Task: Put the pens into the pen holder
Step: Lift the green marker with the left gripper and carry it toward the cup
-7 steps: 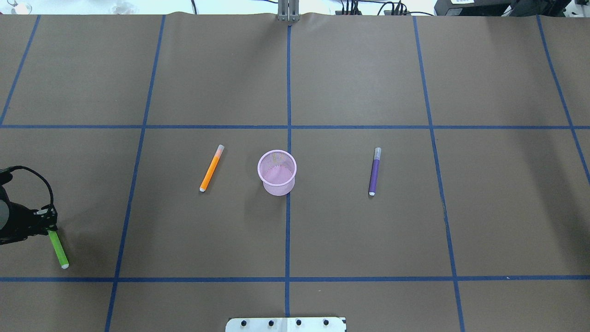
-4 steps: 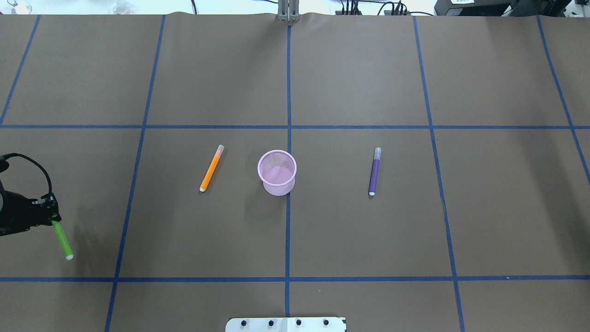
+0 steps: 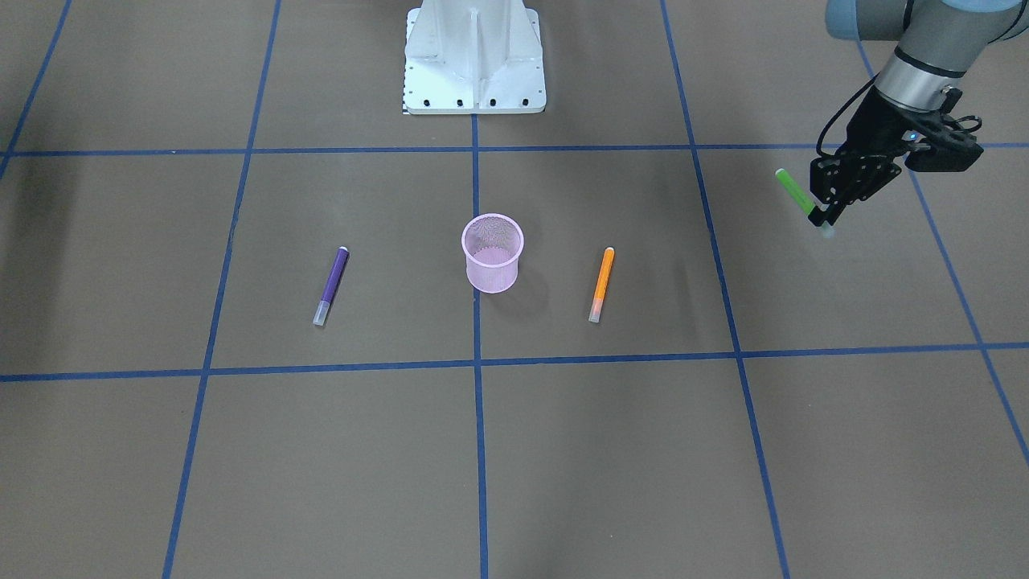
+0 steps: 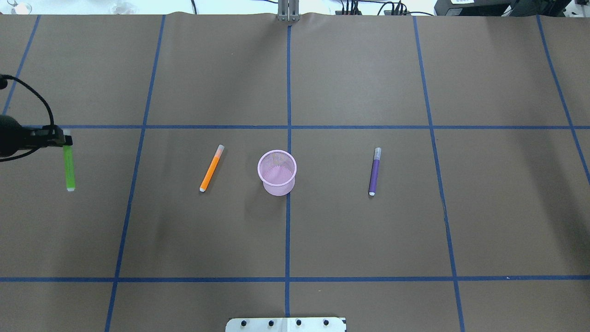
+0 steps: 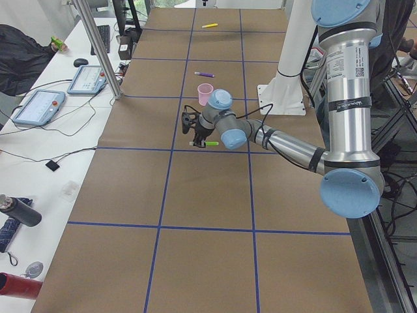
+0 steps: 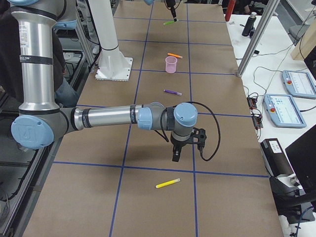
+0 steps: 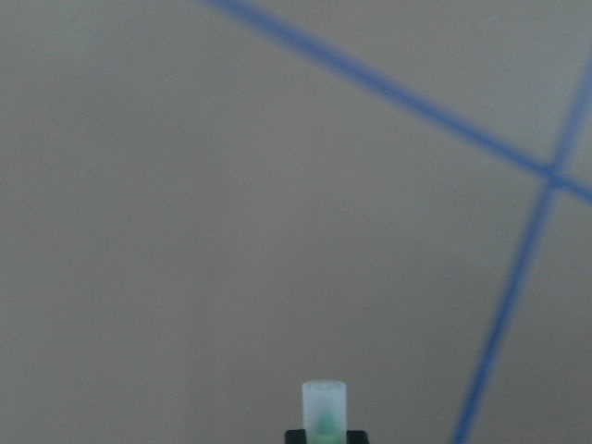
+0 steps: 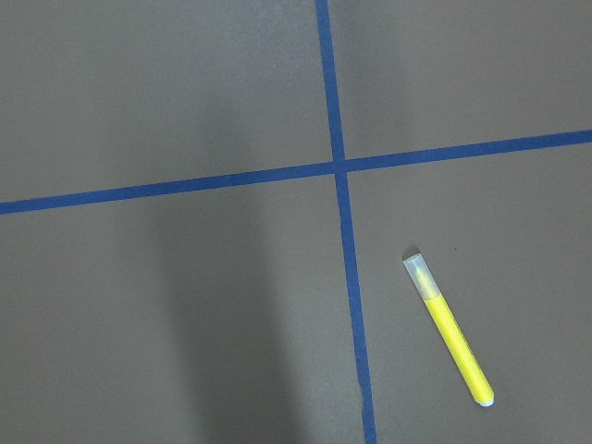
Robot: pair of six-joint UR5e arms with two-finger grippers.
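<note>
At the far left, the left tool (image 4: 64,138) is clamped on the green pen (image 4: 69,168) close to its whitish cap end and holds it clear of the worktop (image 4: 359,74). A stub of cap pokes out past the fingers, and the long green body sticks out the other side, back toward the robot. Well off to that tool's right lies the orange pen (image 4: 211,168), flat on the worktop. Just beyond it stands the pink mesh pen holder (image 4: 279,186), upright and with nothing in it. Farther from the tool again lies the purple pen (image 4: 374,171), also flat. The right tool (image 6: 176,155) shows only in a side view, hanging high over the far right of the worktop, and it is wide open. A yellow pen (image 6: 168,183) lies just beside it. My worry is the grip: held so near one end, the green pen may swing or slip in the fingers on the long carry to the holder. It is also not upright, so unless it is tipped on end it may strike the rim. The holder looks light and is shorter than a pen, so a knock or a leaning pen could topple it.
</note>
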